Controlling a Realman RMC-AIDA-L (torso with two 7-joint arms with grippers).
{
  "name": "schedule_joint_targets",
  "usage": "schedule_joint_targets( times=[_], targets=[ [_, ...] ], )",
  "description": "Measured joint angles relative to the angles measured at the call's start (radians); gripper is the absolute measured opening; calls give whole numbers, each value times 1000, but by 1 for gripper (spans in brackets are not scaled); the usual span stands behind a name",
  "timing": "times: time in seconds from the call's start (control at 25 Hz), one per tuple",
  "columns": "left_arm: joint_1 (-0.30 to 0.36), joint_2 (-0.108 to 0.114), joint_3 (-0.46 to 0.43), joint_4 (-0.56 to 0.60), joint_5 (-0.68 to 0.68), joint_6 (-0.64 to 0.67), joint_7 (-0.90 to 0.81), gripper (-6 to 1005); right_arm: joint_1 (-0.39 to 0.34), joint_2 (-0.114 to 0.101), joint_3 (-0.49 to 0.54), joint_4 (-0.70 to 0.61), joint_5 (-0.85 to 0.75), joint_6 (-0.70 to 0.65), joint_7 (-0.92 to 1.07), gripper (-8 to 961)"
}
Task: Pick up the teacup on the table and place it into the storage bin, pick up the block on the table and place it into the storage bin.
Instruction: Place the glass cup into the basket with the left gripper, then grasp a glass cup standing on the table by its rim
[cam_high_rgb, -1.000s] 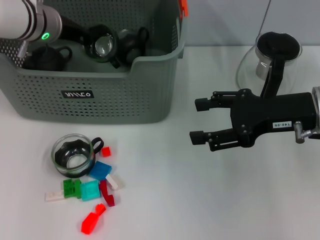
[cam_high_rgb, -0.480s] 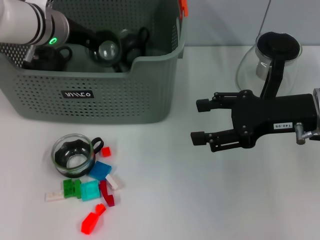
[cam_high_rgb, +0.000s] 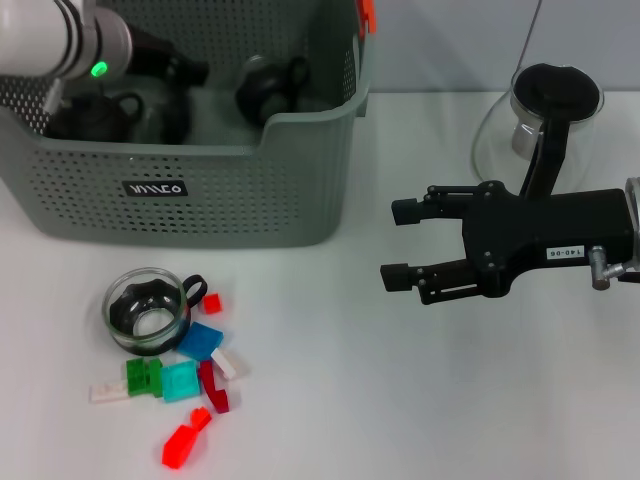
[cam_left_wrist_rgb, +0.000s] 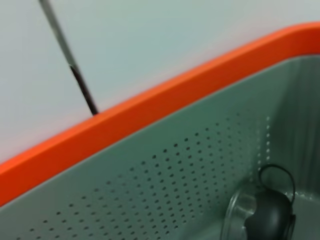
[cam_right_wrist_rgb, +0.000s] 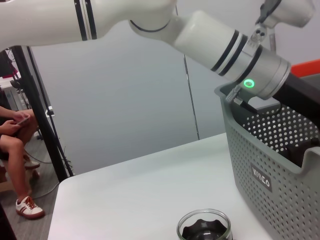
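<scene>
Left end effector (cam_high_rgb: 185, 72) inside storage bin (cam_high_rgb: 190, 190), grip hidden; glass teacup (cam_high_rgb: 148, 311) awaits pickup; right end effector (cam_high_rgb: 400, 240) parked open.

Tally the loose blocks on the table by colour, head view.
Red blocks: 4
Blue block: 1
Cyan block: 1
Green block: 1
White blocks: 2
Total: 9, all beside the glass teacup.
</scene>
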Motion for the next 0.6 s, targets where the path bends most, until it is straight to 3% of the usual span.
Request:
schedule_joint_targets(
  times=[0.24,0.52,0.6],
  targets=[
    [17,13,-20,99,9,84,-36,540,-2,0,3,0,0,-3,1,883],
    [78,7,-113,441,6,314,-115,824,-1,-1,14,0,0,-6,-3,882],
    [98,1,-148,542,-51,414,-107,828,-1,-1,16,0,0,-7,-6,883]
  ],
)
